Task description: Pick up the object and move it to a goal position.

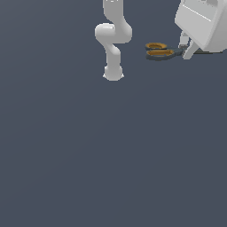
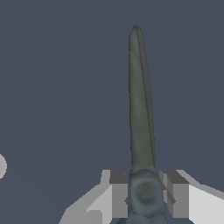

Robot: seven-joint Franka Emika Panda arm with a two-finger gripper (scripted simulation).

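Observation:
The object is a small pair of scissors (image 1: 158,51) with two orange-brown loop handles, seen at the upper right of the exterior view. Its handles point toward the exterior view's left. My gripper (image 1: 184,52) hangs from the big white hand (image 1: 201,22) and is shut on the scissors near their pivot. In the wrist view the dark grey blades (image 2: 141,100) stick out long and closed from between my two fingers (image 2: 117,194), with the pivot (image 2: 145,192) pinched in the gripper (image 2: 145,195). The handles are hidden in that view.
The arm's white base and lower links (image 1: 113,53) stand to the exterior view's left of the scissors. A plain dark grey floor (image 1: 111,155) fills everything else. A small pale blob (image 2: 1,166) shows at the wrist view's edge.

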